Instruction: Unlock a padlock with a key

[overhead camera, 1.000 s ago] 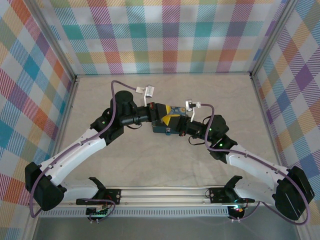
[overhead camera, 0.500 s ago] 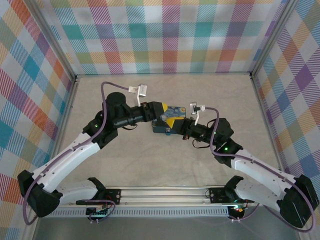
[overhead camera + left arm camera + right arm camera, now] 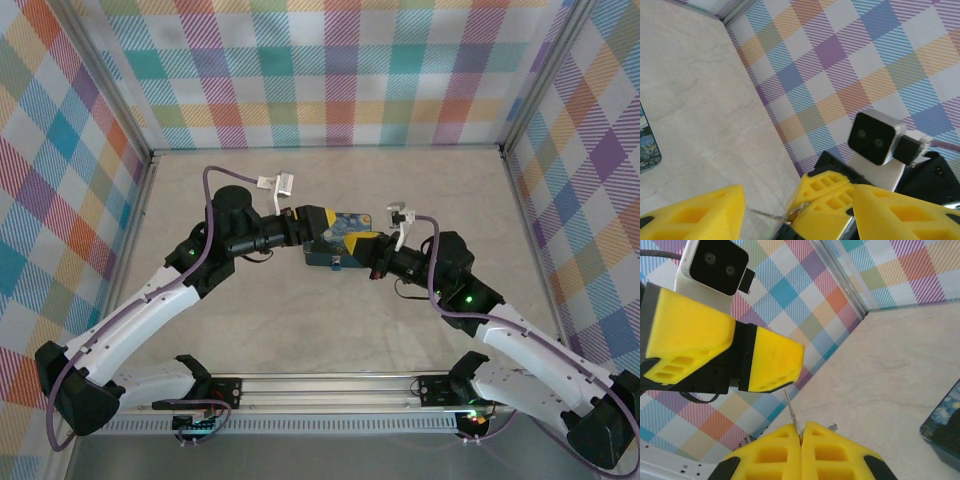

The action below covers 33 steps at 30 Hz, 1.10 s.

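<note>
Pointing lengthwise toward left tool [image 3: 312,224]: key [image 3: 791,411]

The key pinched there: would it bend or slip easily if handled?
The key looks sliver-thin, so probably light and apt to slip. It stands straight out from the right gripper's shut jaws, so likely stiff, not floppy.

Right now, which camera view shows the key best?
The right wrist view: the key is a thin pale sliver rising from the right gripper's shut fingertips, mostly against the table top. The left wrist view catches it faintly near the bottom edge. In the top view it is too small to tell.
</note>
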Tool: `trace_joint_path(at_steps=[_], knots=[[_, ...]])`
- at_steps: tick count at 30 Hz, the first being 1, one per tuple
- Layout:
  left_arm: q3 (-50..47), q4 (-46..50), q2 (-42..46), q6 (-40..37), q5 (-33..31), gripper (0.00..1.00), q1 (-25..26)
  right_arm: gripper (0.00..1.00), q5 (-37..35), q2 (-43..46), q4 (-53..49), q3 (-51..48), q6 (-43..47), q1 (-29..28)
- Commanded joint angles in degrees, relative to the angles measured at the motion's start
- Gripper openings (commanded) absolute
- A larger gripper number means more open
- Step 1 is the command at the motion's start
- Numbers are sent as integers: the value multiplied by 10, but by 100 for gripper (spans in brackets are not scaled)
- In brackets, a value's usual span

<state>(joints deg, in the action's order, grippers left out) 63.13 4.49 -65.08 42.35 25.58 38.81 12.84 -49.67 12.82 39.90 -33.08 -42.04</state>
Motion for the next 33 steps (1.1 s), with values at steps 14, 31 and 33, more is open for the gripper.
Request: trace_joint_path(at_steps=[14, 31, 33], knots=[[39, 91, -36, 96, -20, 78, -44, 0, -361, -62, -119, 99, 377, -91], [32, 9, -59, 188, 34, 83, -72, 0, -531, -166, 84, 118, 698, -206], [37, 11, -60, 188, 34, 80, -69, 0, -531, -177, 87, 124, 705, -212]])
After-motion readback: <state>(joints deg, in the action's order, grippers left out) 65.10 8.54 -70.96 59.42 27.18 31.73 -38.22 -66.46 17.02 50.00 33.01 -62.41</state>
